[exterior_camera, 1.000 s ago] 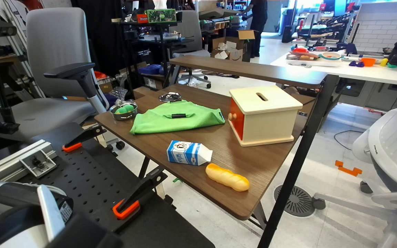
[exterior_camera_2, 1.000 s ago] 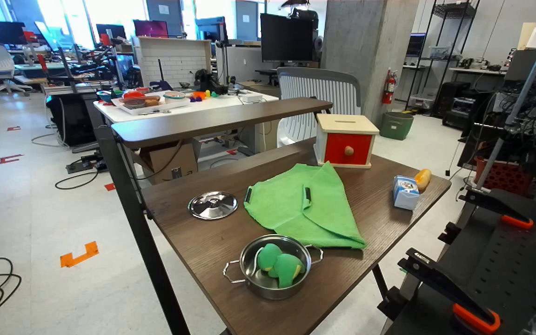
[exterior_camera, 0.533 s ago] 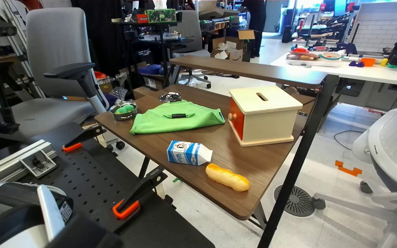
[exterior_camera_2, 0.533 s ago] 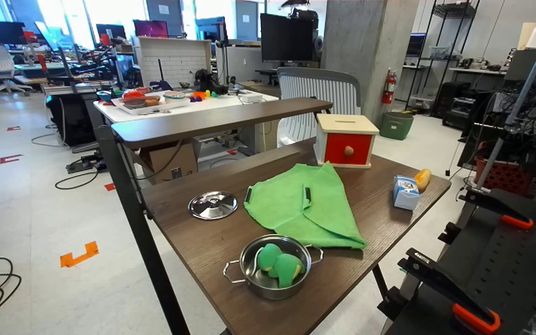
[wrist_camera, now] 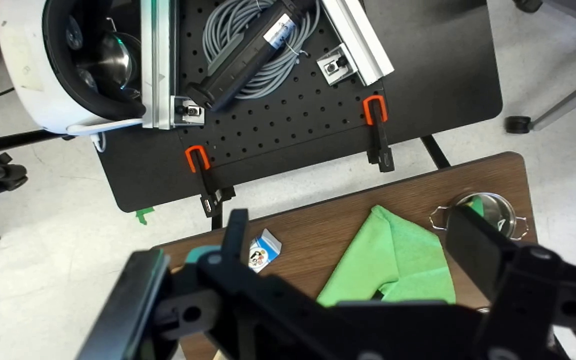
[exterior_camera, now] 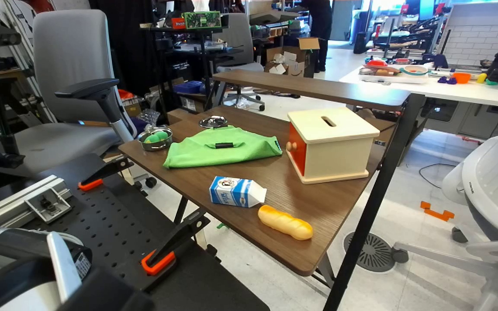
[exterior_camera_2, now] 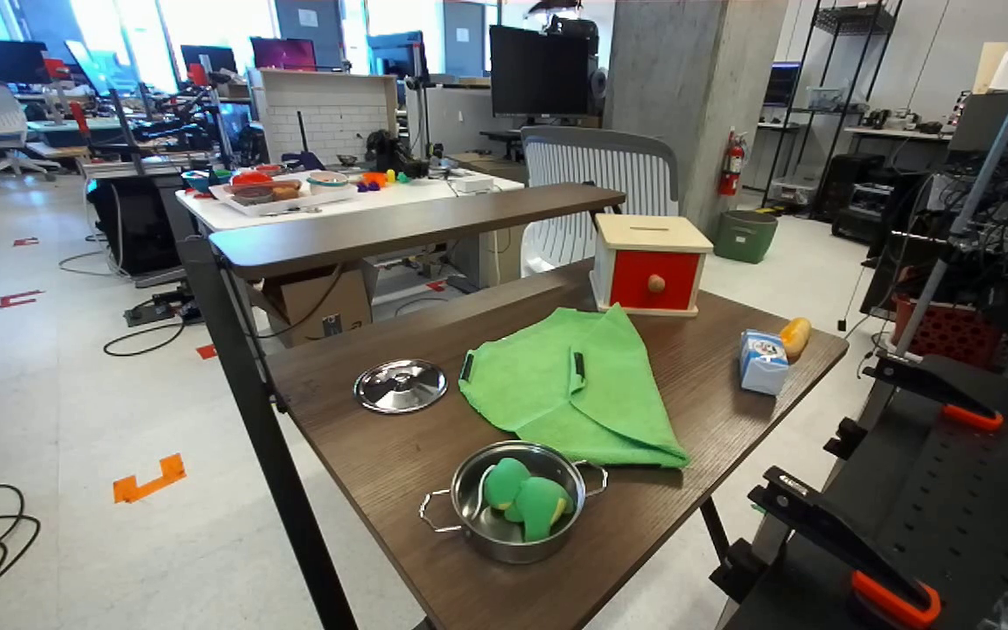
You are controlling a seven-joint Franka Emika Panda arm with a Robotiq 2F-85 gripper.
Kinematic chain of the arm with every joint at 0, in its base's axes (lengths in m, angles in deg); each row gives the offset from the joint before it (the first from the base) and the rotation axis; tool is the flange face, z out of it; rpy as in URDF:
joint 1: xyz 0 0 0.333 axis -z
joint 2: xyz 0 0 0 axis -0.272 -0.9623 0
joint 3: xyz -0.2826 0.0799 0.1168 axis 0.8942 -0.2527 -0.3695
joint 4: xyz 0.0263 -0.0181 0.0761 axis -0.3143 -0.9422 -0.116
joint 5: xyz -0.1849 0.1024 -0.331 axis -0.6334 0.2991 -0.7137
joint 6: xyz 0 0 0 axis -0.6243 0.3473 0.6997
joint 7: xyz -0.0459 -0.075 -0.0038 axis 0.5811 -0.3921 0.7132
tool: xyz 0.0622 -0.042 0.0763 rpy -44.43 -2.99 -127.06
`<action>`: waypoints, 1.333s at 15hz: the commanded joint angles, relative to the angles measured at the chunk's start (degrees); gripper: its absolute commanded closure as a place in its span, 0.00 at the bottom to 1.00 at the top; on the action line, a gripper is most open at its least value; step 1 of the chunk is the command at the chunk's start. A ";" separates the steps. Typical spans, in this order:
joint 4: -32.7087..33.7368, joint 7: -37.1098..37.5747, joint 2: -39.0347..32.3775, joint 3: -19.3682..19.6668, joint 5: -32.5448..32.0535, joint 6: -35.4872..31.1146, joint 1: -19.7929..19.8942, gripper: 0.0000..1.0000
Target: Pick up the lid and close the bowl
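Observation:
The shiny round metal lid lies flat on the brown table, knob up, apart from the bowl. It also shows in an exterior view. The uncovered metal bowl with two wire handles stands near the table's end and holds green soft toys. It also shows in an exterior view and in the wrist view, partly behind a finger. My gripper is open and empty, high above the table. In the wrist view the lid is nearly all hidden; only a shiny sliver shows.
A green cloth lies between the lid and a wooden box with a red drawer. A milk carton and a toy bread lie near the edge. A raised shelf runs along the table. Clamps hold a black board.
A person in the background has shifted slightly. The lid, the bowl and the other things on the table have not moved.

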State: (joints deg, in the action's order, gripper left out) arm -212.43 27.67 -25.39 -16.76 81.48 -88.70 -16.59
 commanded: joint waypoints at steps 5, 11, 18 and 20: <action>3.36 -0.34 -12.53 -3.27 -2.40 -11.77 -0.10 0.00; 7.78 3.22 -26.46 -3.77 -4.95 -25.29 -0.22 0.00; 19.44 11.76 -44.39 -5.46 -11.33 -31.05 -4.82 0.00; 23.87 15.43 -49.34 -5.01 -13.23 -32.12 -7.27 0.00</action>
State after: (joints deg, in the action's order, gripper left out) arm -195.75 38.25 -67.35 -22.09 71.33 -119.81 -21.08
